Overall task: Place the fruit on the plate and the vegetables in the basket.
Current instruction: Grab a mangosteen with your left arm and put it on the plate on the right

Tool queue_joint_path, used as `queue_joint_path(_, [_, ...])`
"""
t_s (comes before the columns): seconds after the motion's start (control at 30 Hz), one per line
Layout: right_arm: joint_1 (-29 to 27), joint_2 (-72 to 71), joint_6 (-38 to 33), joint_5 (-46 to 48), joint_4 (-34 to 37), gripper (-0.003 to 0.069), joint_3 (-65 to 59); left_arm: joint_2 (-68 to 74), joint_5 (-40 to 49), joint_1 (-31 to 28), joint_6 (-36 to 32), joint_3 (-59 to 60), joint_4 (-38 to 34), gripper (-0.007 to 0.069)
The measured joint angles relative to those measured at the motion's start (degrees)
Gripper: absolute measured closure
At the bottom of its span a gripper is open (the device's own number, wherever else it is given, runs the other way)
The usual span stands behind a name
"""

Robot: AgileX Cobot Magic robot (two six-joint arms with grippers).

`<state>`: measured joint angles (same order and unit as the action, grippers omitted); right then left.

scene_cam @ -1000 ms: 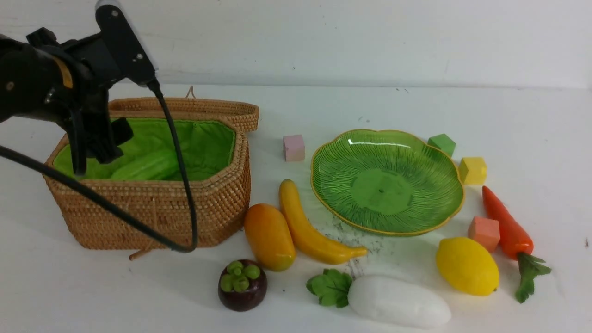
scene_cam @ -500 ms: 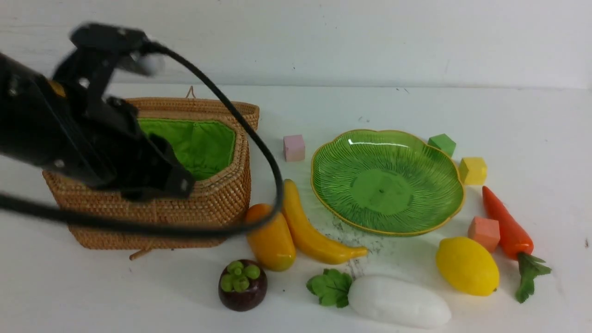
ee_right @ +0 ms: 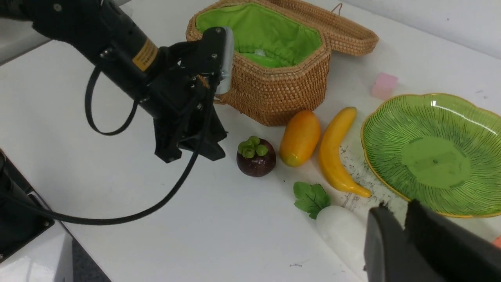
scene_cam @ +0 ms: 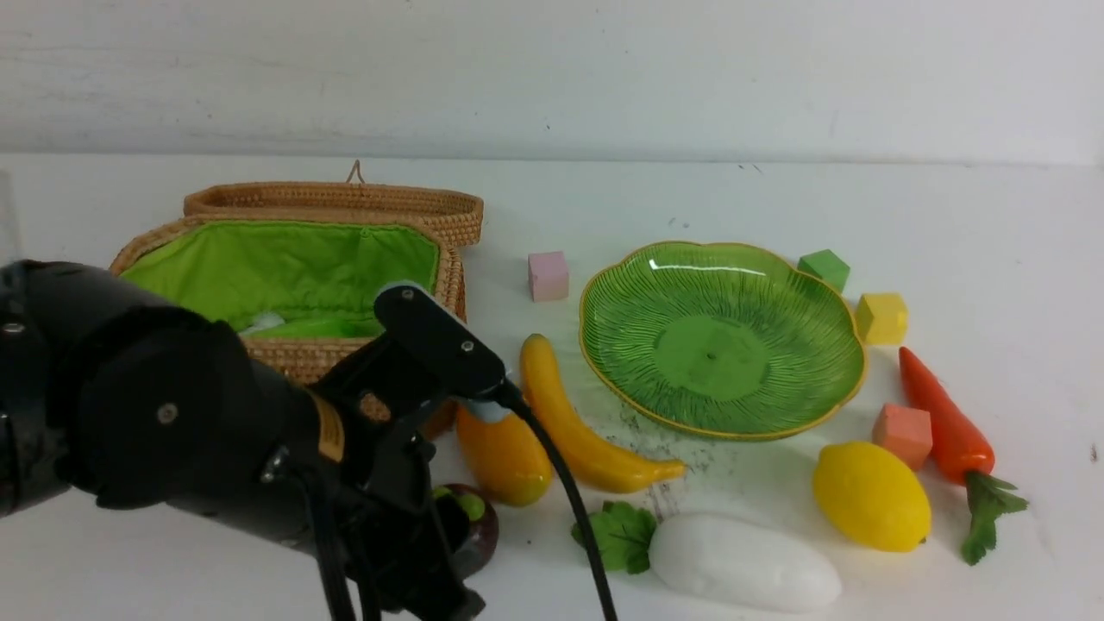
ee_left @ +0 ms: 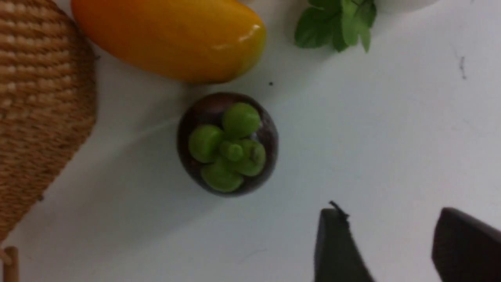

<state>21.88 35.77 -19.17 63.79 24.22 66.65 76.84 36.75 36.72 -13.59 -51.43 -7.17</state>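
My left gripper (ee_left: 391, 219) hangs open and empty well above the table, near the dark purple mangosteen (ee_left: 227, 144), not touching it. From the front the left arm covers most of the mangosteen (scene_cam: 481, 528). The mango (scene_cam: 504, 453) and banana (scene_cam: 578, 423) lie between the basket (scene_cam: 293, 352) and the empty green plate (scene_cam: 720, 336). A green gourd (scene_cam: 323, 328) lies in the basket. The lemon (scene_cam: 871, 496), white radish (scene_cam: 742, 561) and carrot (scene_cam: 944, 423) rest on the table. My right gripper (ee_right: 397, 209) is shut and empty, high above the radish (ee_right: 344, 231).
Pastel foam cubes sit round the plate: pink (scene_cam: 548, 275), green (scene_cam: 824, 267), yellow (scene_cam: 881, 317), orange (scene_cam: 903, 434). The basket's lid (scene_cam: 345, 203) lies open behind it. The left arm's black cable (scene_cam: 561, 483) loops in front of the mango and banana.
My left arm has swung out from over the basket, toward the table's front, and come down near the mangosteen. The fruit and vegetables on the table have not moved.
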Motion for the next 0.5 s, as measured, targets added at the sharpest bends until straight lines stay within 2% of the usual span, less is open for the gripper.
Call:
queue_joint_path(0.07, [0.00,0.00,0.00,1.00,0.14,0.0572,0.00,1.91,-2.20,0.05,0.07,0.00,1.85,0.0083])
queue_joint_path(0.13, [0.00,0.00,0.00,2.18,0.21,0.0572,0.00,3.94,-4.25,0.05,0.12,0.00,2.90,0.0008])
queue_joint_path(0.2, [0.00,0.00,0.43,4.60,0.28,0.0572,0.00,6.67,-7.70,0.05,0.12,0.00,4.42,-0.0034])
queue_joint_path(0.3, [0.00,0.00,1.70,7.89,0.28,0.0572,0.00,9.99,-10.90,0.05,0.12,0.00,6.09,-0.0036])
queue_joint_path(0.5, [0.00,0.00,2.59,8.80,0.28,0.0571,0.00,14.44,-15.12,0.05,0.12,0.00,8.80,-0.0005])
